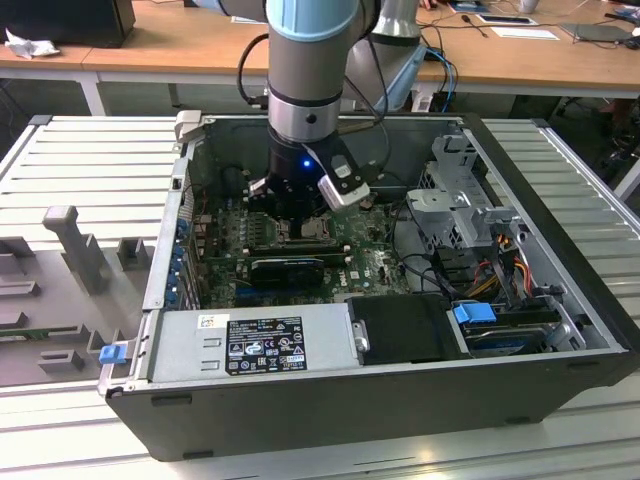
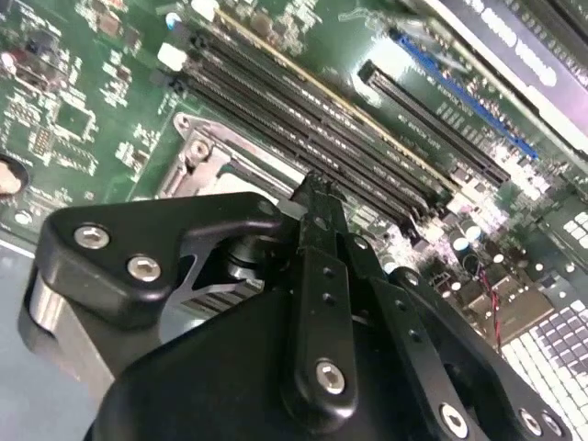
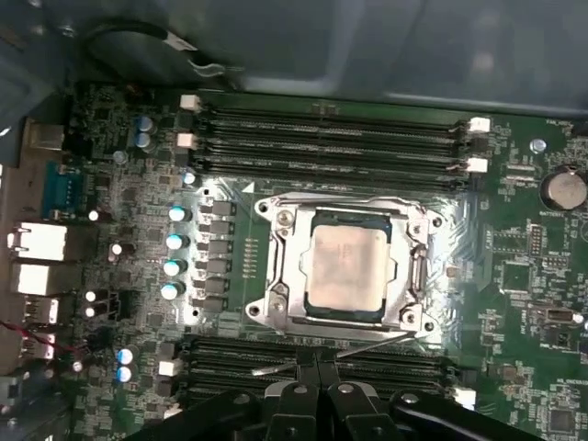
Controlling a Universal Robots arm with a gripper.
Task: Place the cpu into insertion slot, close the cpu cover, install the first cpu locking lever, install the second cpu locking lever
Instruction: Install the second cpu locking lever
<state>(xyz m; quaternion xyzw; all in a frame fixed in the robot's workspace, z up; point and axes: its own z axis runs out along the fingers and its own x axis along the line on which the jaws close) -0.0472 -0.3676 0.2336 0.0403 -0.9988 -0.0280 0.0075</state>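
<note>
The gripper hangs low inside the open computer case, just over the green motherboard. In both wrist views its two black fingers stand pressed together at the tips with no gap between them and nothing caught there: a clenched, empty tool.

Just ahead of the fingertips in the first wrist view sits the cpu, a small flat square chip with a pale silvery-tan metal face that catches the light. It lies flat and square in the insertion slot, whose darker rim shows as a thin border round the chip. The cpu cover, a bright metal frame with a cut-out centre, lies down flat around the chip, so the chip's face shows through the opening.

A thin wire locking lever runs slantwise between the cover's near edge and the fingertips, its free end raised off the board and lying across the nearest of the memory slots, very near the fingertips; whether they touch it I cannot tell.

In the exterior view the gripper stands upright over the board, with the grey power supply on the near side of the case.
</note>
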